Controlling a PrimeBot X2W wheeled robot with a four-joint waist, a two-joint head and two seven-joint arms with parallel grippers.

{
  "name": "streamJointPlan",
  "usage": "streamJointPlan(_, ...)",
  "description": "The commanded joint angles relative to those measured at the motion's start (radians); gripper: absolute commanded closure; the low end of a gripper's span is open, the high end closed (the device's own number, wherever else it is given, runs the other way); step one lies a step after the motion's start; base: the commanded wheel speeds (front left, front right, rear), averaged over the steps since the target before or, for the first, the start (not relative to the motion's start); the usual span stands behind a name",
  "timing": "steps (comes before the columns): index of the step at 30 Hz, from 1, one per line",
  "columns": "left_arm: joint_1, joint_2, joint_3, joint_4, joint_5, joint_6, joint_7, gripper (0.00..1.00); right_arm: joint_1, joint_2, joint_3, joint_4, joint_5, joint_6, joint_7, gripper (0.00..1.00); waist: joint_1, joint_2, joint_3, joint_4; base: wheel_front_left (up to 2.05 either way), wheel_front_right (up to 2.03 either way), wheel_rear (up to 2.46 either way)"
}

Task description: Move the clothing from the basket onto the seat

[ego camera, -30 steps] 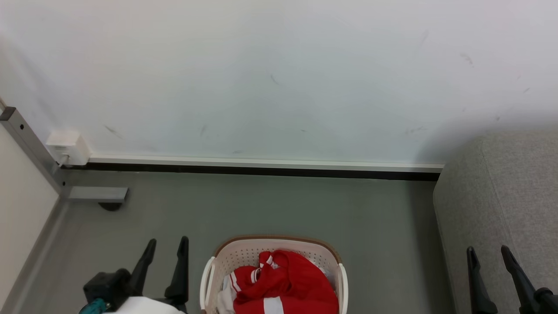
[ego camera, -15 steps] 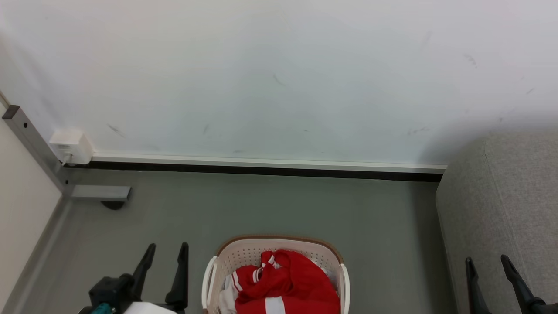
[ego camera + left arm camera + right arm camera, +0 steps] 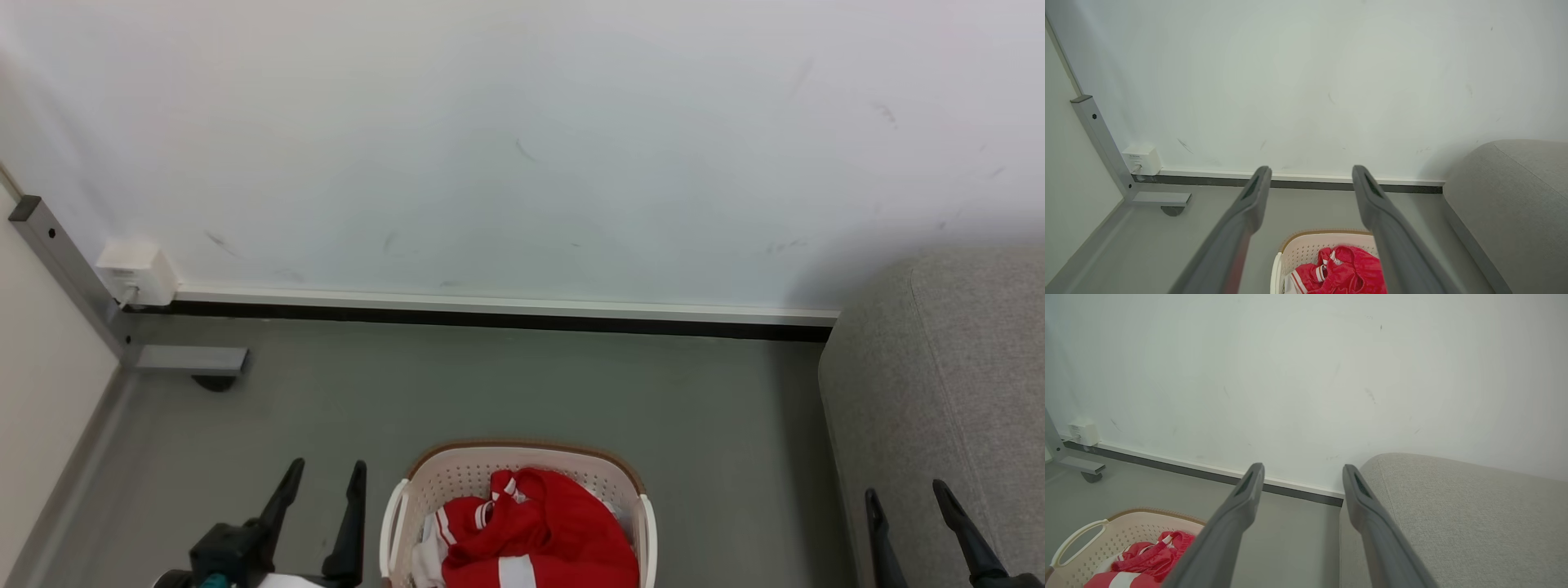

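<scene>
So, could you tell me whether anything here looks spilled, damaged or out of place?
Nothing serious: the clothing sits heaped inside the basket, none on the visible floor; only a few dark scuffs mark the wall.

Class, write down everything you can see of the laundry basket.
The basket looks like cream-white plastic, with perforated walls, a brown rim and a white handle on each side. It stands upright on the grey floor, left of the couch and apart from it. Red clothing with white stripes lies heaped inside.

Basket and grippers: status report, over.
Left gripper open, empty, left of basket. Right gripper open, empty, beside couch. Clothing in basket, none on visible couch. Nothing seen in the way.
</scene>
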Motion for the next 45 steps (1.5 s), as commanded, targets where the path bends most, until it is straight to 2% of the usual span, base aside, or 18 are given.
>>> streamJointPlan(1, 0.007, 0.000, 0.004, 0.001, 0.022, -0.003, -0.007, 0.00, 0.013, -0.002, 0.000, -0.001, -0.026, -0.002, -0.006, 0.00, -0.0001, 0.0000, 0.000, 0.000, 0.00, 0.00, 0.00)
streamJointPlan(9, 0.012, -0.007, 0.009, 0.004, 0.081, -0.011, -0.019, 0.00, 0.017, -0.002, 0.003, -0.004, -0.081, -0.002, -0.020, 0.00, -0.0001, 0.0000, 0.003, -0.005, 0.00, 0.00, 0.00)
streamJointPlan(30, -0.014, -0.017, 0.012, 0.029, 0.080, -0.028, -0.018, 0.00, -0.011, -0.002, 0.008, -0.006, -0.060, -0.002, -0.019, 0.00, -0.0001, 0.0000, 0.032, -0.038, 0.00, 0.00, 0.00)
streamJointPlan(39, -0.110, -0.019, -0.059, 0.094, 0.066, -0.038, -0.018, 0.00, -0.053, 0.000, 0.016, -0.017, -0.054, -0.002, -0.017, 0.00, -0.0001, 0.0000, 0.094, -0.090, 0.00, 0.00, 0.00)
streamJointPlan(45, -0.256, -0.020, -0.162, 0.252, 0.084, -0.037, -0.009, 0.00, -0.092, 0.003, 0.019, -0.028, -0.049, -0.002, -0.017, 0.00, -0.0001, 0.0000, 0.155, -0.123, 0.00, 0.00, 0.00)
